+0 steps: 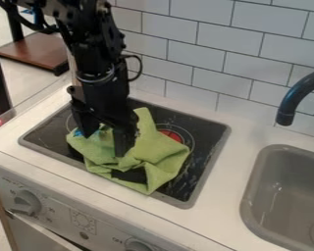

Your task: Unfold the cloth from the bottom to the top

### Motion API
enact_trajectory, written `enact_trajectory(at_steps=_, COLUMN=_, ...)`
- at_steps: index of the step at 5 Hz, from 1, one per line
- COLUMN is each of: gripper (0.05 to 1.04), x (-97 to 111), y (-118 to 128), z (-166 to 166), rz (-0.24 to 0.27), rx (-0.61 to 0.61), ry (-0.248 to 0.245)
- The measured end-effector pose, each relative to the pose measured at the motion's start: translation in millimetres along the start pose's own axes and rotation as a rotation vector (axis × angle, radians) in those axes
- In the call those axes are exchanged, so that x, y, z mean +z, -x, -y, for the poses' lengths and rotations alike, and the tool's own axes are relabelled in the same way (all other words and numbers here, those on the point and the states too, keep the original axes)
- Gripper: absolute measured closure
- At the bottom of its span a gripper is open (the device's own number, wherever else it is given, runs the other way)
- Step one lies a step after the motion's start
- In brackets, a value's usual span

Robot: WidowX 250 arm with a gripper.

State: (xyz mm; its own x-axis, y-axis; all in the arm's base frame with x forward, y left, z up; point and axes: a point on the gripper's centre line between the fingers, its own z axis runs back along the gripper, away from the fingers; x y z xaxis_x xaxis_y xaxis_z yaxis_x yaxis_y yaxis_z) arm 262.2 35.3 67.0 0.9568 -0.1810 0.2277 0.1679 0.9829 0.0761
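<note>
1. cloth (163, 156): we count one, light green, crumpled into uneven folds on the dark stovetop. it covers much of the stovetop's middle and near part, with one corner pointing toward the front edge and another toward the tiled wall.
2. arm (91, 37): we see one, black, coming in from the upper left and hanging down over the cloth.
3. gripper (104, 145): we find one, with two black fingers spread wide apart, both over the left part of the cloth. some of the green fabric shows between them.
4. stovetop (209, 131): one, black with a grey rim, set into one pale counter (226, 182). we make out one red disc (170, 135) on it, just beside the cloth.
5. knobs: we count two on the white front panel (56, 213), one at the left (27, 202) and one nearer the middle (139, 244).
6. sink (251, 196): one grey basin, to the right of the stovetop in our view.
7. faucet (292, 104): one, dark and curved, reaching in from the right edge above the sink.
8. wall (209, 38): one, behind the counter, with pale tiles.
</note>
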Motion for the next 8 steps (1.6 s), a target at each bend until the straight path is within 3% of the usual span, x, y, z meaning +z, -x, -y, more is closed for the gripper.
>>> enact_trajectory(at_steps=1, gripper=0.15, x=-7.2, y=2.4, z=-1.1, rz=-0.023, rx=0.012, ry=-0.002)
enact_trajectory(at_steps=2, gripper=0.465, x=-7.4, y=-0.4, z=-3.2, rz=0.003, rx=0.027, ry=0.005)
enact_trajectory(at_steps=3, gripper=0.761, x=-0.4, y=-3.9, z=-6.4, rz=-0.002, rx=0.057, ry=0.061)
enact_trajectory(at_steps=4, gripper=0.955, x=9.2, y=-9.9, z=-17.7, rz=0.018, rx=0.126, ry=0.101)
enact_trajectory(at_steps=5, gripper=1.034, x=21.5, y=-19.7, z=-30.3, rz=0.052, rx=0.175, ry=0.13)
enact_trajectory(at_steps=6, gripper=1.035, x=35.5, y=-34.0, z=-37.5, rz=0.096, rx=0.208, ry=0.159)
enact_trajectory(at_steps=7, gripper=1.035, x=44.2, y=-44.2, z=-33.8, rz=0.106, rx=0.206, ry=0.168)
enact_trajectory(at_steps=8, gripper=1.035, x=55.3, y=-64.1, z=-17.6, rz=0.131, rx=0.182, ry=0.177)
